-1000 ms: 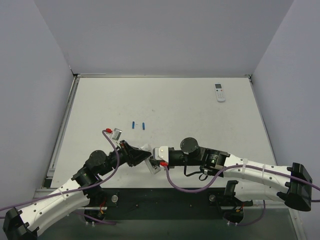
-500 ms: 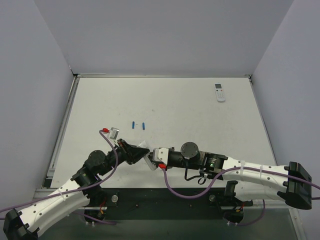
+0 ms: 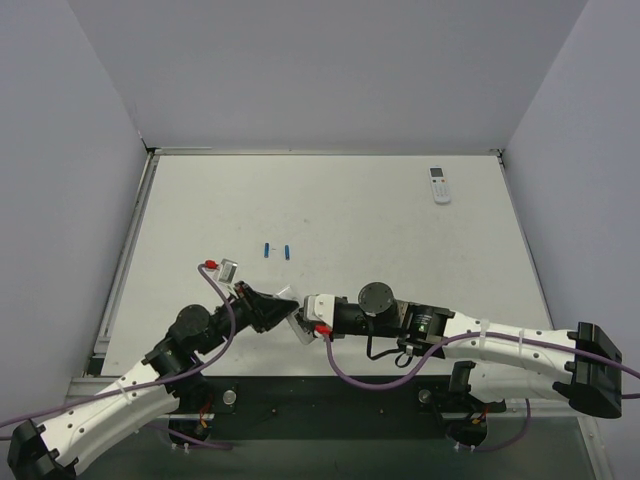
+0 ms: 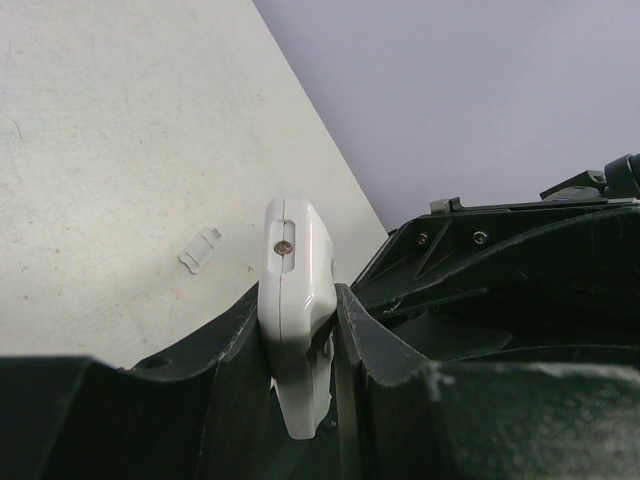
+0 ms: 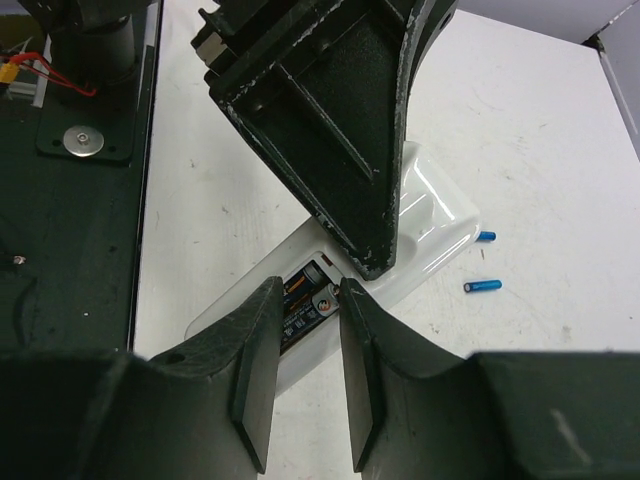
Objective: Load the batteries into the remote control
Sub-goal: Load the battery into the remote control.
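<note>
The left tool (image 4: 300, 308) is pinching the remote (image 4: 292, 262) above the table's (image 3: 400, 240) near edge while the right tool (image 5: 308, 300), slightly spread, is hovering over it, holding nothing.

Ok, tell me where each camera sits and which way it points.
Top external: above and behind the bases, looking down at the table; left arm and right arm show.
Left wrist: on the left arm, looking along the left gripper clamping the remote control.
Right wrist: on the right arm, looking past the right gripper at the held remote control.
Shared: right wrist and top views both show the batteries.
</note>
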{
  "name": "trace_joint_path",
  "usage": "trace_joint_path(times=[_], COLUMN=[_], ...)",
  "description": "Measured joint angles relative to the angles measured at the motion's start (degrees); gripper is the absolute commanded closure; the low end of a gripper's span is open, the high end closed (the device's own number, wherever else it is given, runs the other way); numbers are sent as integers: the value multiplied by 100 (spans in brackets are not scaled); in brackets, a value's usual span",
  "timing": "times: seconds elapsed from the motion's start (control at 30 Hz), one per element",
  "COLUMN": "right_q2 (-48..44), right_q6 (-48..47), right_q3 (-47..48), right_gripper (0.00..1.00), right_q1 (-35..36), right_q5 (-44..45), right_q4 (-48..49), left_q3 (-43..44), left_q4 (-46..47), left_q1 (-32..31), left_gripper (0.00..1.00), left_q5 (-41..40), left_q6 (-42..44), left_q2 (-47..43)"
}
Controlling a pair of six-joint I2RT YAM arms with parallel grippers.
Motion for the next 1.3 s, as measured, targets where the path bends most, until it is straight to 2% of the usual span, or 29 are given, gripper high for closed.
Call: trace_joint_path(times=[0.3, 0.67, 0.97, 1.1, 1.3], right_q2=[-9, -37, -85, -164, -214], right_q6=[332, 684, 1145, 1620, 2483], right_q3=[122, 170, 400, 564, 758], right_gripper=[66, 65, 41, 36, 36], right_q1=[-35, -188, -367, -566, -675], right_q5=[-101, -37, -195, -376, -555], right_q4=[-264, -789, -1110, -1303, -1480], left_q3=[-293, -400, -431, -446, -446], left_q4=[321, 638, 852, 1047, 1287], left_q1=[-15, -39, -57, -74, -79], left_gripper=[100, 100, 100, 100, 100], left_q5=[-7, -31, 22, -2, -72], left_q6=[-52, -72, -195, -337, -424], left_q2=[-136, -127, -166, -225, -247])
